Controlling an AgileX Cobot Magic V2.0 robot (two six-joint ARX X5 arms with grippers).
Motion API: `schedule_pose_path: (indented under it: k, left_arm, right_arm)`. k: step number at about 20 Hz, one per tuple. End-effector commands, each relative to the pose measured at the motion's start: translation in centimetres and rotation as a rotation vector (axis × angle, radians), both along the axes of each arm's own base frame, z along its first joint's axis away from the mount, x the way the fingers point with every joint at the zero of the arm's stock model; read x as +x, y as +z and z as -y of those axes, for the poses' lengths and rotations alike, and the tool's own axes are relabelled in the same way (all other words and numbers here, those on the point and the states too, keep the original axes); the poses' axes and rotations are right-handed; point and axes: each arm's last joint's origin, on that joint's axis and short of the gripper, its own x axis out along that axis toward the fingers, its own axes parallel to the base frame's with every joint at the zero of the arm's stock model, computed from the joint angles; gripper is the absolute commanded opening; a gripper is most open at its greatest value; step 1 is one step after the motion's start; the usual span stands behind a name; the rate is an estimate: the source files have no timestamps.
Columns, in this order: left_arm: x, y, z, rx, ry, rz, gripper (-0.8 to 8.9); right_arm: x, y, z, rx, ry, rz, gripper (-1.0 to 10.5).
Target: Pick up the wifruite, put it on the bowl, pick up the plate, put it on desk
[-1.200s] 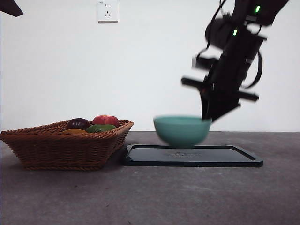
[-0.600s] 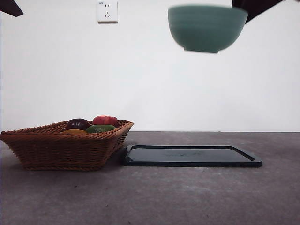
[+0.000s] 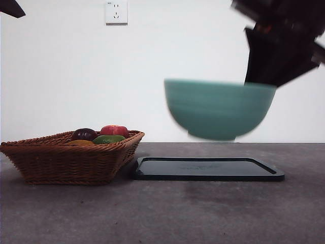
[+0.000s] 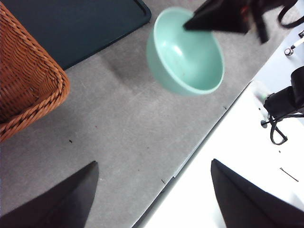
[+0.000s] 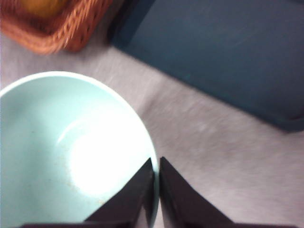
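The mint-green bowl (image 3: 218,109) hangs in the air, blurred, above the desk (image 3: 162,213). My right gripper (image 5: 156,161) is shut on the bowl's (image 5: 61,142) rim, one jaw inside and one outside. In the front view the right gripper (image 3: 261,79) comes down from the top right onto the rim. From the left wrist view the bowl (image 4: 185,52) is empty and floats over bare desk (image 4: 118,128). My left gripper (image 4: 154,164) is open, high and apart from everything. Fruits (image 3: 114,130) lie in a basket; which is the wifruite I cannot tell. No plate shows.
A brown wicker basket (image 3: 71,157) with several fruits stands at the left. A flat black tray (image 3: 208,169) lies beside it, behind and below the bowl. The left arm (image 3: 10,7) shows only as a black tip at the top left corner.
The bowl went from the black tray up to the top of the view. It has now come down again, lower and nearer the camera, still in the right gripper.
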Motion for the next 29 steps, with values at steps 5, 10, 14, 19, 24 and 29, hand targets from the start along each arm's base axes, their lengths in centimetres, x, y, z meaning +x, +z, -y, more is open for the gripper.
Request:
schedule_pose_path:
  k: [5, 10, 14, 19, 24, 29]
  left_arm:
    - [0.1, 0.3, 0.1, -0.004, -0.016, 0.016, 3.75]
    - [0.1, 0.3, 0.1, -0.004, -0.016, 0.016, 3.75]
    - [0.1, 0.3, 0.1, -0.004, -0.017, 0.017, 3.75]
    - [0.1, 0.3, 0.1, -0.004, -0.017, 0.017, 3.75]
    - [0.1, 0.3, 0.1, -0.004, -0.017, 0.017, 3.75]
    - [0.1, 0.3, 0.1, -0.004, -0.017, 0.017, 3.75]
  right_arm:
    - [0.9, -3.8, -2.5, -0.030, 0.028, -0.069, 0.1]
    - [1.9, -6.1, -3.7, -0.094, 0.021, -0.090, 0.1]
    - [2.0, -6.6, -3.9, -0.104, 0.024, -0.103, 0.1]
    - [2.0, -6.6, -3.9, -0.101, 0.015, -0.109, 0.2]
    - [2.0, -6.5, -3.8, -0.096, 0.009, -0.109, 2.7]
    - [1.6, -3.6, -3.3, -0.043, -0.002, -0.025, 2.7]
